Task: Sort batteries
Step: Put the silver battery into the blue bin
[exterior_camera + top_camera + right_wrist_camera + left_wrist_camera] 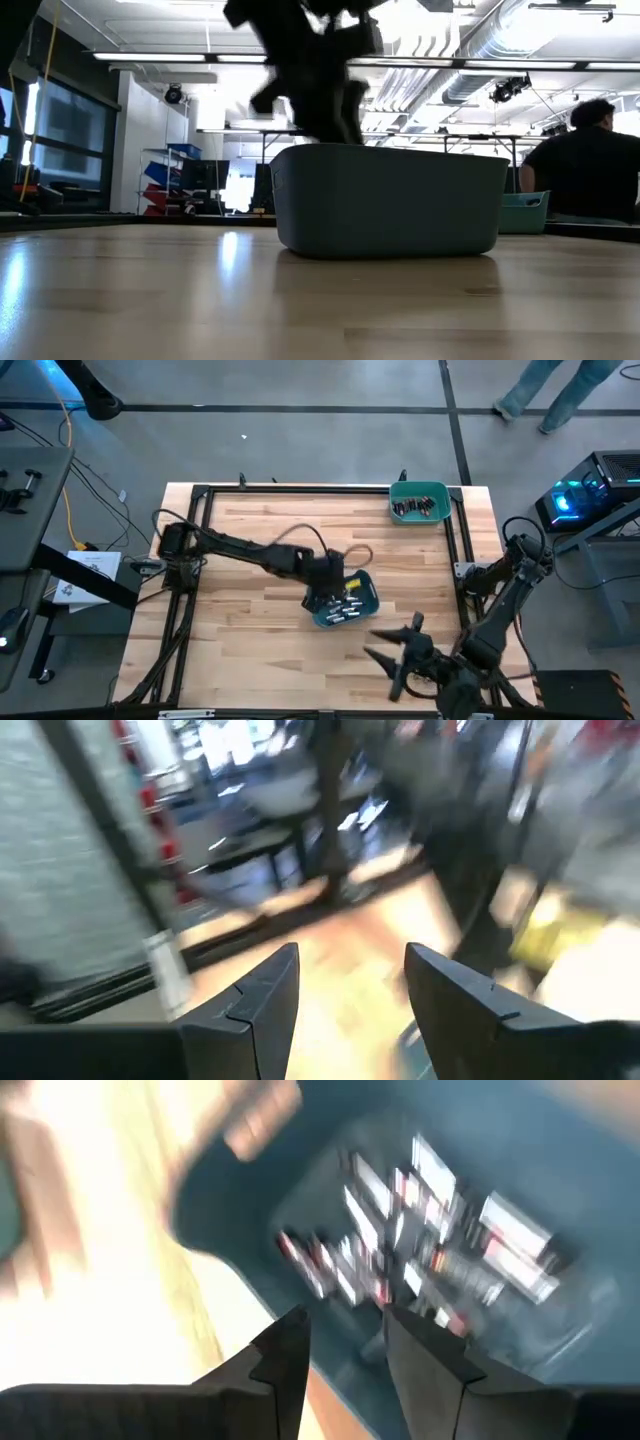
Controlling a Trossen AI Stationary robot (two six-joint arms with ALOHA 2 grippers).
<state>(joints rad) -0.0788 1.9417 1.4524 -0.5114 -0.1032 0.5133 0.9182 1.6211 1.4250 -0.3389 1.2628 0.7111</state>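
Note:
A teal-blue bin (371,593) stands in the middle of the table and holds several silvery batteries (348,606). They also show in the left wrist view (430,1230). My left gripper (328,590) hangs over the bin's left edge, above its rim (230,1220). Its fingers (345,1335) are a little apart with nothing plainly between them. In the low view it (320,95) stands just above the bin (390,205). My right gripper (378,644) is open and empty near the table's front right; its wrist view (350,965) shows nothing between the fingers.
A green bin (440,488) with several dark batteries (415,508) stands at the table's far right corner, and shows in the low view (525,210) behind the near bin. A person (590,160) sits beyond the table. Bare wood lies left of and in front of the blue bin.

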